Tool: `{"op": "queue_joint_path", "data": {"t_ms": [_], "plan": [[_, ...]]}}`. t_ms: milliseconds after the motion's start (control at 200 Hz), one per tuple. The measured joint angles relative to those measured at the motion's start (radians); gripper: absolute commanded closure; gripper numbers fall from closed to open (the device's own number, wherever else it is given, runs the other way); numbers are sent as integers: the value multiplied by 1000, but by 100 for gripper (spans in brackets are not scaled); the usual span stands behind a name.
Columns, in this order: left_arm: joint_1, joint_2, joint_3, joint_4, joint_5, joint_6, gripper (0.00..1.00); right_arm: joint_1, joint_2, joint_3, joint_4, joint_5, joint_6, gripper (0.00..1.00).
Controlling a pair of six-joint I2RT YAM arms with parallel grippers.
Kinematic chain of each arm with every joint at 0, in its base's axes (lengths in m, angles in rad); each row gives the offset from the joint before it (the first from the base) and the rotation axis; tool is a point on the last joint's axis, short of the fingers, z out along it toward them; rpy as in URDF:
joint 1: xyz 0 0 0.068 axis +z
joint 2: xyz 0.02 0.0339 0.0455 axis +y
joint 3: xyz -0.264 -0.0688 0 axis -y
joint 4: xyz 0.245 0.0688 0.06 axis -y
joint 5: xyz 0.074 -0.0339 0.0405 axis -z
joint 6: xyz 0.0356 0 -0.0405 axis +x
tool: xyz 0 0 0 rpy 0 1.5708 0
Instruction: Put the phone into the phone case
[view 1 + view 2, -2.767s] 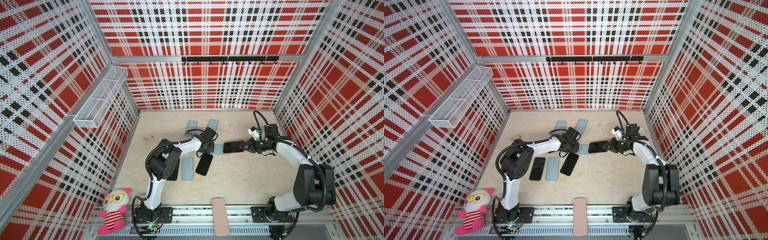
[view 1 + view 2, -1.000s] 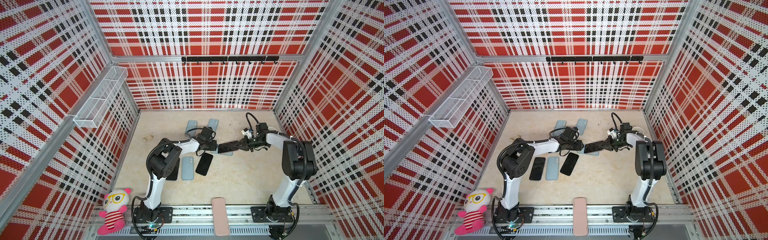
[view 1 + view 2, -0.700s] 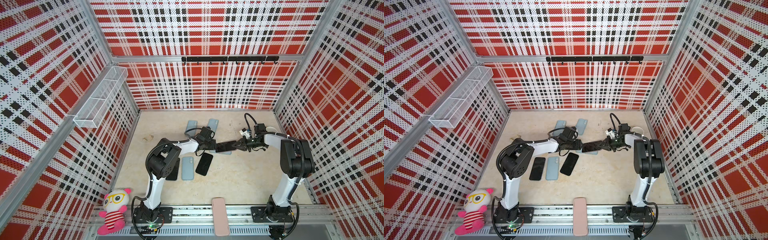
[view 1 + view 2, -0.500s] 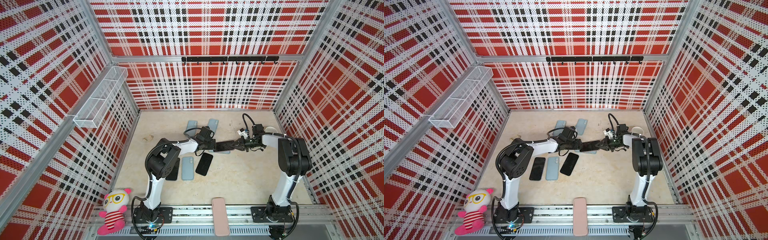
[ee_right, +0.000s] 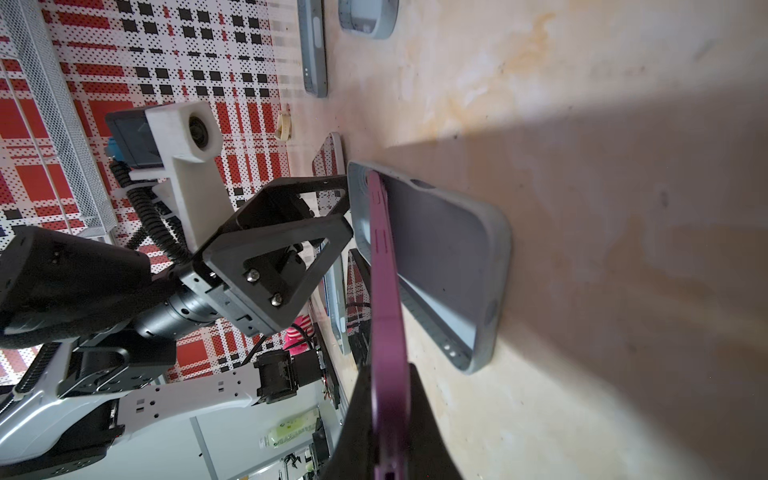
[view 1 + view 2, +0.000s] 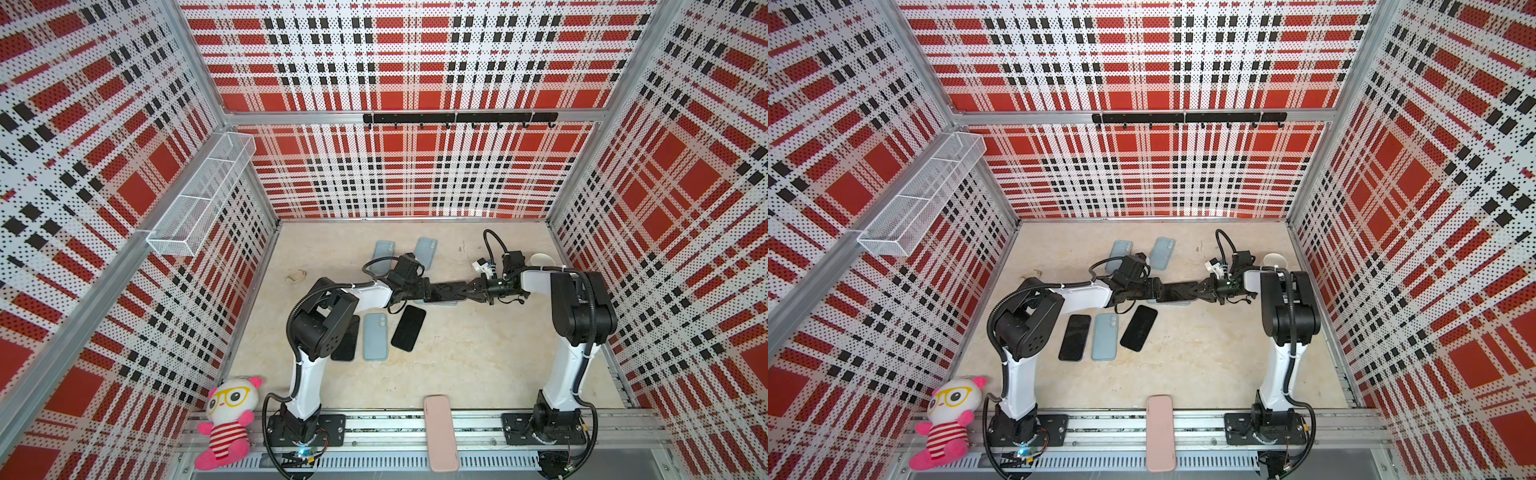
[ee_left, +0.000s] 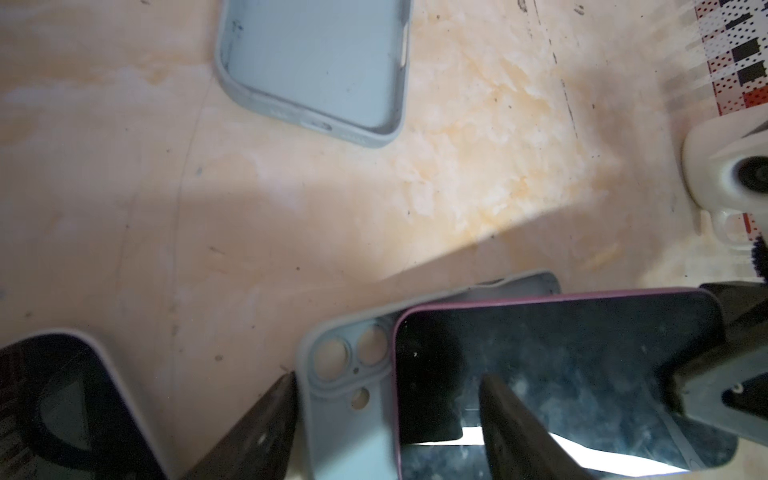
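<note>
At the far left a pink-and-white plush toy with yellow glasses [image 6: 228, 419] sits by the front rail. Above it a white wire-mesh basket [image 6: 199, 199] hangs on the left wall.

Three flat pieces lie in a row on the beige marbled tabletop [image 6: 457, 365], beside the left arm's elbow. They are a black phone [image 6: 1074, 337], a grey-blue phone-shaped piece lying back up [image 6: 1105, 336], and a second black phone [image 6: 1139, 328] set at a slant. Behind them, near the back wall, an empty grey-blue case [image 6: 383, 253] lies beside its twin [image 6: 427, 251].

The left fingers [image 6: 417, 286] reach in low to the camera end of the grey-blue soft phone case [image 7: 345, 415]. This case lies open side up in the middle of the tabletop. In the left wrist view the fingers stand apart, released. One tip is against the case's outer edge and the other is above the phone's glass.

The dark-screened phone with a purple frame [image 5: 386, 270] hangs slanted over that case. Its far end dips into the case just short of the camera cut-outs, and its held end is raised clear of the rim, so it is not yet seated.

Nearer the front, a pale pink case [image 6: 441, 438] lies across the front rail.

The right fingers [image 5: 424, 440] are clenched on the phone's raised end, one on the screen side and one on the back. Further right, near the right wall, sits a small white round thing [image 6: 542, 259], too small to tell what it is.
</note>
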Motion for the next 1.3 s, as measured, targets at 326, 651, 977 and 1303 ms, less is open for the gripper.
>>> {"op": "queue_joint_path", "data": {"t_ms": [326, 651, 977, 1303], "plan": [[5, 0, -1, 3, -2, -8, 26, 0, 30, 10, 6, -35, -3, 95], [13, -1, -18, 34, -5, -8, 26, 0, 64, 20, 7, -74, -32, 95], [15, -9, -55, 97, -8, -21, 26, 0, 97, 25, 3, -114, -50, 95], [14, -30, -99, 135, -9, -23, 27, -5, 87, 12, -21, -111, -85, 95]]}}
